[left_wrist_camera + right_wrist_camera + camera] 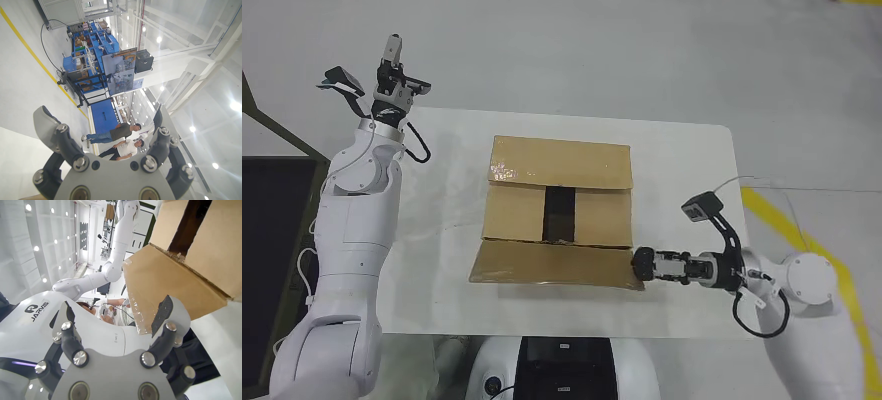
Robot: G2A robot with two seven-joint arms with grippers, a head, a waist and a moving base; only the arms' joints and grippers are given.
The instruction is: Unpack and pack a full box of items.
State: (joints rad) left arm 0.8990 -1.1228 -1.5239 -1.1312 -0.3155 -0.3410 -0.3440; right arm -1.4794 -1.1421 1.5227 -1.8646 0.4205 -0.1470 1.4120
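Cardboard box flap corner between spread right pincer, ungripped; left pincer spread, empty.

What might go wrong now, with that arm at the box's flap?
The right jaws stand open at the corner of the near flap; gripping there may tear or bend the cardboard. Pulling one corner might also drag the box across the table, since the left arm is held away.
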